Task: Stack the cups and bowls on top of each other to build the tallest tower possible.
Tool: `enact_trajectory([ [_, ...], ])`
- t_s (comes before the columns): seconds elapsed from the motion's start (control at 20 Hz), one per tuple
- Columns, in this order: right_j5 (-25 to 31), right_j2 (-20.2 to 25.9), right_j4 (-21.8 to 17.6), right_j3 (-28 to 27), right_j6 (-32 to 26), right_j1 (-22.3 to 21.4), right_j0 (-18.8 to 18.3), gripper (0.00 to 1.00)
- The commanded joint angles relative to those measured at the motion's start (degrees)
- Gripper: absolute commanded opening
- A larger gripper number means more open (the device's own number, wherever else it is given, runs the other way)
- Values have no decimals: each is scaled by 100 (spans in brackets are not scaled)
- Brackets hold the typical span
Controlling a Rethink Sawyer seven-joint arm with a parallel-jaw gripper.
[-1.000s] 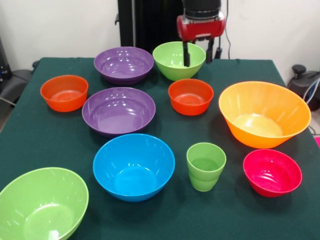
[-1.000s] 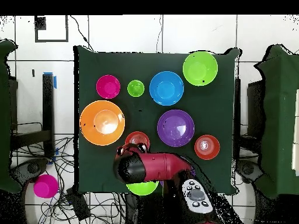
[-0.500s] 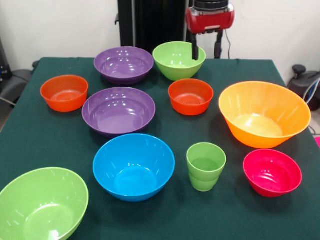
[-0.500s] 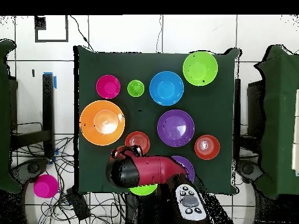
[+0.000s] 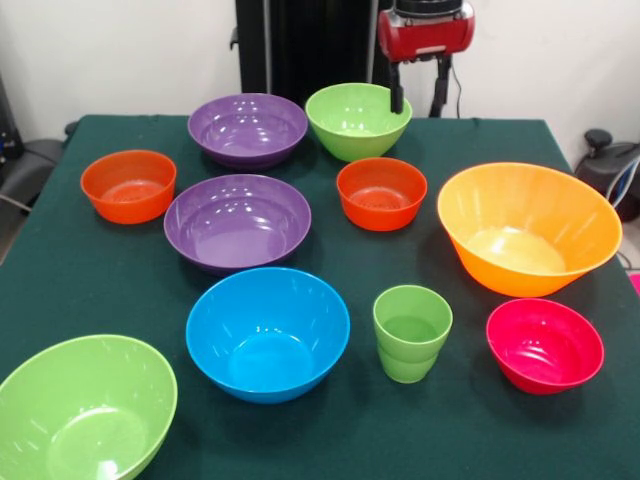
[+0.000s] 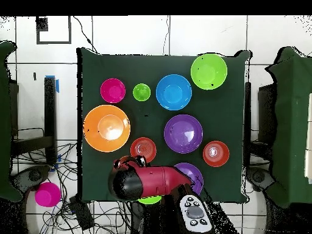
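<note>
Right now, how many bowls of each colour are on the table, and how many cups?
Purple bowls: 2
Orange-red bowls: 2
Lime-green bowls: 2
Blue bowl: 1
Large orange bowl: 1
Pink-red bowl: 1
Light-green cup: 1
Total: 10

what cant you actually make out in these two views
- Far lime-green bowl, overhead view: mostly hidden under the red arm.
- Far purple bowl, overhead view: partly covered by the arm.
- Near lime-green bowl, front view: cut off by the bottom edge.
- End effector: nothing is between its fingers.
</note>
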Motion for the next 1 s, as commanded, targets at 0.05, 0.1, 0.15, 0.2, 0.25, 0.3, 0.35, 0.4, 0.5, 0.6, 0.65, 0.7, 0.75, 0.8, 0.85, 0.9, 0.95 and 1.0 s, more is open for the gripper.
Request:
enact_trajectory([
  [0.05,199,433,167,189,817,192,38,100],
  [0.1,201,430,170,182,820,205,39,100],
  [0.15,202,427,172,179,821,208,42,100],
  [0.2,200,426,168,182,819,204,40,100],
  [0.25,200,425,164,178,813,206,37,100],
  [0.3,204,428,162,177,807,207,30,100],
  [0.35,215,422,156,167,797,210,29,100],
  [0.4,222,428,152,154,785,220,22,100],
  [0.5,204,429,138,168,780,234,17,100],
  [0.6,131,431,120,199,797,259,14,100],
  [0.65,100,433,115,215,807,268,12,100],
  [0.7,78,441,110,233,808,265,-2,100],
  [0.75,65,454,109,254,810,259,-16,100],
  [0.8,68,467,112,250,804,261,-30,100],
  [0.85,71,488,119,266,801,251,-51,100],
  [0.9,82,499,118,248,785,266,-62,100],
  [0.95,92,518,116,246,769,262,-82,100],
  [1.0,91,532,114,250,761,267,-99,100],
])
